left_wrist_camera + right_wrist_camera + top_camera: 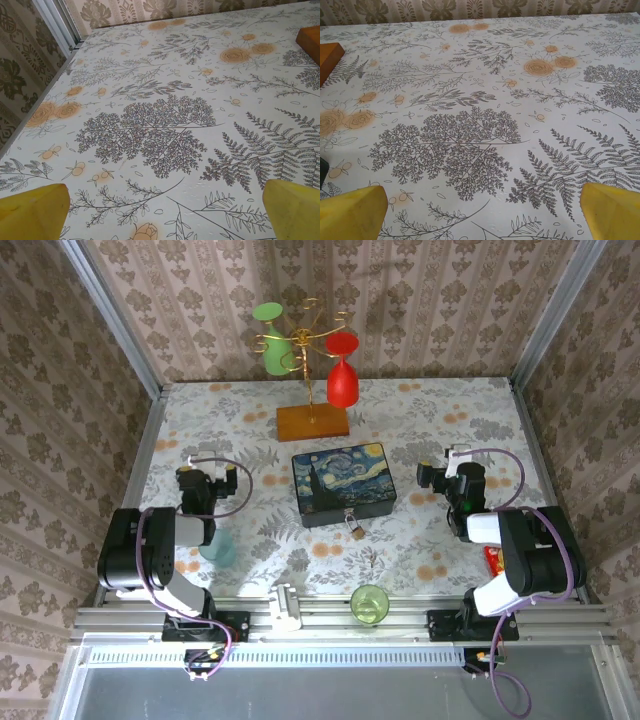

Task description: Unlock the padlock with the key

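Yellow fingertips [32, 212] of the left gripper [165, 210] sit at the bottom corners of the left wrist view, spread wide above the bare fern-printed table [165, 125]. The right gripper [482, 210] stands just as wide open in its own wrist view, with nothing between its fingers.

From the top camera, the small brass padlock [355, 528] hangs at the near front edge of the starry-night box [343, 483], roughly mid-table. It lies between the two arms and well apart from both. The left gripper [210, 470] is off to its left and the right gripper [442, 468] off to its right. Both point toward the far side of the table, so the padlock sits closer to the arm bases than either pair of fingertips. Neither gripper touches the padlock or the box.

Behind the box is a wooden stand base [313, 422] carrying a green goblet [272, 340] and a red goblet [341, 375]. A green cup [369, 602] stands at the near edge, a teal glass [218, 545] beside the left arm, and a red packet [492, 558] beside the right arm.
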Available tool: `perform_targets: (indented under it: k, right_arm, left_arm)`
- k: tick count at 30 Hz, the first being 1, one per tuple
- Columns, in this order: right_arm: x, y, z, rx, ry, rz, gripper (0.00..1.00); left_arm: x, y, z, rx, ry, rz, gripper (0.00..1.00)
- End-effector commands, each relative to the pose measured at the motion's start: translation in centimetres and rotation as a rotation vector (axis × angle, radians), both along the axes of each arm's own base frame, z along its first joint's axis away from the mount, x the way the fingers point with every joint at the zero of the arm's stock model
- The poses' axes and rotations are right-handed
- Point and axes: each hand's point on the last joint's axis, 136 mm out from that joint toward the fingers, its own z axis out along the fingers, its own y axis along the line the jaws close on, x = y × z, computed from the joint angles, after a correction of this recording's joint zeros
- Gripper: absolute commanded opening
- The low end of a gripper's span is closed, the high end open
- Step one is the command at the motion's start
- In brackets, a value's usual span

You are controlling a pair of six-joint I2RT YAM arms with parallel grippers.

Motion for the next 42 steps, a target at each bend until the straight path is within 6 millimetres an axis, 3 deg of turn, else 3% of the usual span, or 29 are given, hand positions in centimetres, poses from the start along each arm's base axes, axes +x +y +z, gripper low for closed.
perform_targets:
  k: [1,34,40,42]
  right_arm:
    - [0.6,0.1,0.7,-0.006,-0.024,0.013,1.0]
    - [0.5,0.1,1.0,-0.001,-0.031,0.015,1.0]
    - [-0.5,-2.5,4.6,0.036,0.035,-0.164,1.0]
    - [-1.0,-1.9,5.8,0.1,0.07,-0.155,1.0]
  left_arm:
    - [0.4,-0.1,0.9,0.013,-0.031,-0.002,1.0]
    - [0.4,0.4,0.9,-0.025,-0.035,-0.006,1.0]
    - [-1.1,0.9,5.5,0.028,-0.019,0.11,1.0]
    - [-1.9,1.2,6.7,-0.006,0.026,0.187,1.0]
